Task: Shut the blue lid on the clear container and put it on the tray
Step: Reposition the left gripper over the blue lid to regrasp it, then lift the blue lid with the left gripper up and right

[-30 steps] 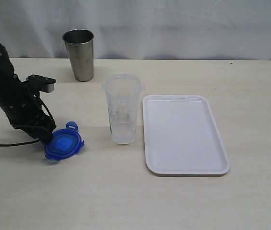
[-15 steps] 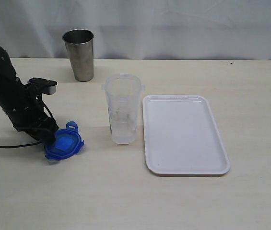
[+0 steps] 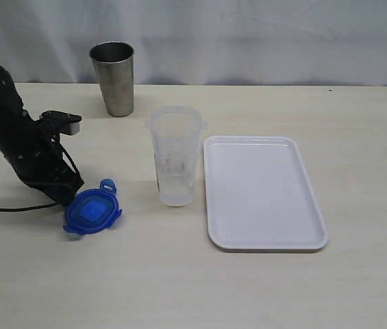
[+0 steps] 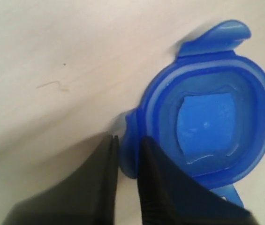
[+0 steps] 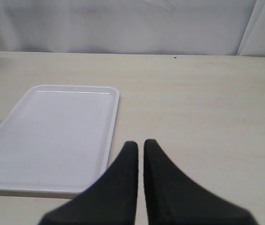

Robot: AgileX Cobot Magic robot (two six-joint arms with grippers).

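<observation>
The blue lid [image 3: 92, 212] lies nearly flat on the table [image 3: 179, 288] at front left, broad face up, one snap flap jutting toward the back, and the left gripper [image 4: 126, 154] is closing on the flap at its left edge. The clear container [image 3: 175, 156] stands upright just left of the tray [image 3: 261, 195], mouth up, with the tray's long axis running front to back. The right gripper [image 5: 140, 145] has its fingers pressed nearly together on nothing.

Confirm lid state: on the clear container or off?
Off. The blue lid is being gripped by the left gripper, apart from the clear container, whose top stands open.
</observation>
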